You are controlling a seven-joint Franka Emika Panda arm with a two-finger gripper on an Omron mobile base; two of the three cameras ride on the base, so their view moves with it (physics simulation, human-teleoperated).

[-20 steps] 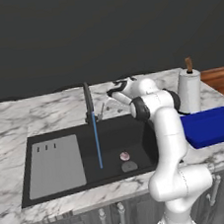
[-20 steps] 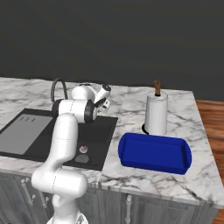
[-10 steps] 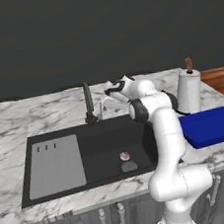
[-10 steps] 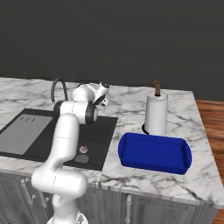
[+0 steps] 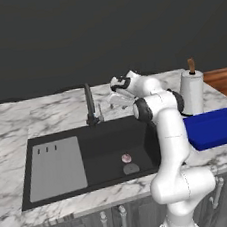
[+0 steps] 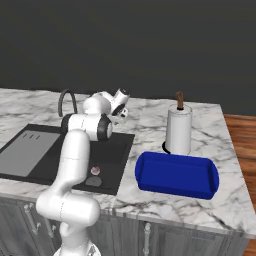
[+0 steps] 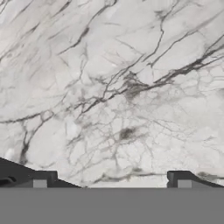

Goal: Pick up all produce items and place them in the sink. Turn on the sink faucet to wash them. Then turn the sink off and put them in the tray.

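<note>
Resting in black sink, small pinkish-purple bulb beside drain, gripper spread wide, empty.

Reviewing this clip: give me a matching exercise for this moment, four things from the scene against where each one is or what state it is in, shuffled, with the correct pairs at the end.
Things:
1. pinkish bulb
2. blue tray
3. paper towel roll
4. hand

Places or states:
A. open, above the counter behind the sink, right of the faucet
B. standing upright on the counter behind the tray
C. lying on the basin floor next to the round drain
D. empty, on the counter right of the sink

Pairs: 1-C, 2-D, 3-B, 4-A
</note>
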